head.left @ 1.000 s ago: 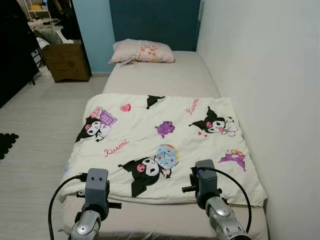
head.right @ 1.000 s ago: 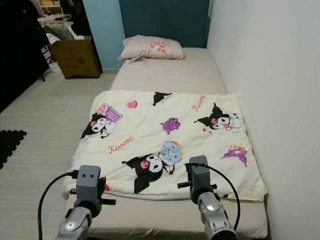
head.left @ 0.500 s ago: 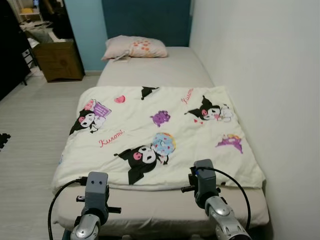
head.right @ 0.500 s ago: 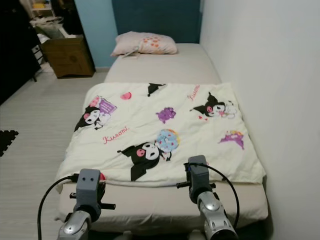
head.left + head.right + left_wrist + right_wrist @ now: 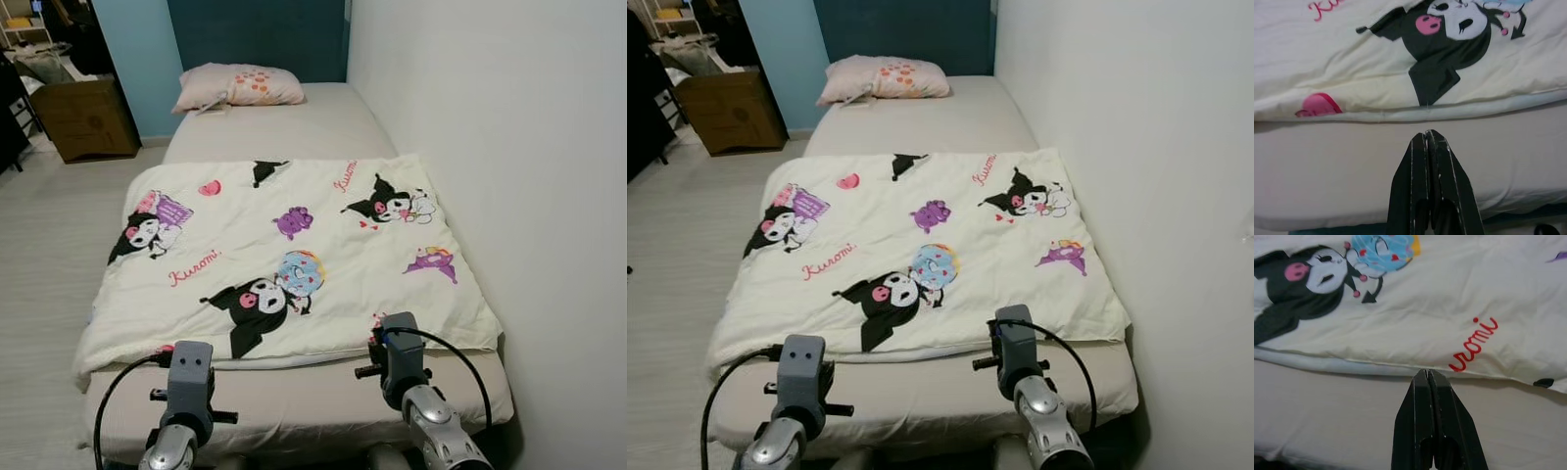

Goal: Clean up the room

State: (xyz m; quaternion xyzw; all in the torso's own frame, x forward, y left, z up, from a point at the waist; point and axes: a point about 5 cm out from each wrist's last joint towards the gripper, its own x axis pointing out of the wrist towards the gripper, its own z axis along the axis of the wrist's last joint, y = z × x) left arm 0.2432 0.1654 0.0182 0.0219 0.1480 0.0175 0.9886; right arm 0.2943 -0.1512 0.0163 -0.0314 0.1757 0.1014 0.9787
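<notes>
Left eye view: I'm standing at the foot of the bed point(image 5: 294, 127), a white wall point(image 5: 490, 147) along its right side and grey floor point(image 5: 49, 225) to its left.
Blanket point(image 5: 284, 255): cream, printed with cartoon characters, spread flat over the lower part of the bed; its near hem stops short of the foot end, leaving a bare strip of mattress point(image 5: 304, 401) in front of me.
Pillow point(image 5: 240, 86): pink, at the head end, well apart from the blanket.
Beyond the bed: a brown box point(image 5: 83, 117) on the floor to the left of the head end.
Left gripper point(image 5: 1429, 133): jaws pressed together, empty, hovering over the bare mattress strip just short of the hem, near a pink heart print point(image 5: 1317, 104).
Right gripper point(image 5: 1426, 372): jaws also pressed together, holding nothing, over the same strip just below the hem, near the red lettering point(image 5: 1473, 343).
Stage, as I judge it: the blanket looks about squared up; I read this as checking the result or lining up for one more tug.
Handling: I expect soft, light, limp cloth that drapes and creases, and drags over the sheet rather than lifting as a board.
Where to grip: the thick rolled hem near each near corner, one gripper per side, pinching through both layers so it doesn't slip out.
Risk: an uneven pull would skew it.
</notes>
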